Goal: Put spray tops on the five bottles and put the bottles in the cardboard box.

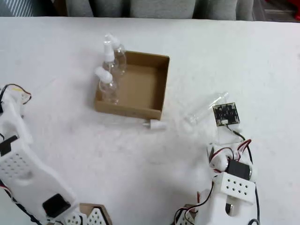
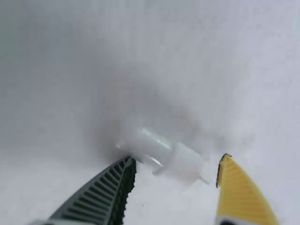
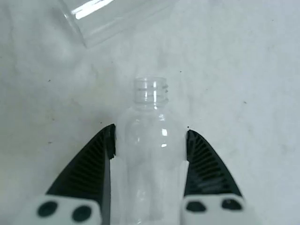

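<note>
Right wrist view, right gripper [image 3: 150,139] jaws clamped on an uncapped bottle [image 3: 151,91]; left wrist view, left gripper [image 2: 177,160] jaws spread wide, white spray top [image 2: 161,151] lying just between their tips

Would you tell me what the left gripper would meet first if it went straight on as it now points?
Most likely the small white plastic spray top, lying on the white table just ahead of the open fingers of the left gripper; exact depth is unclear.

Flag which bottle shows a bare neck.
The bottle inside the right claw: its threaded neck is bare. The bottles in the cardboard box carry white spray tops.
</note>
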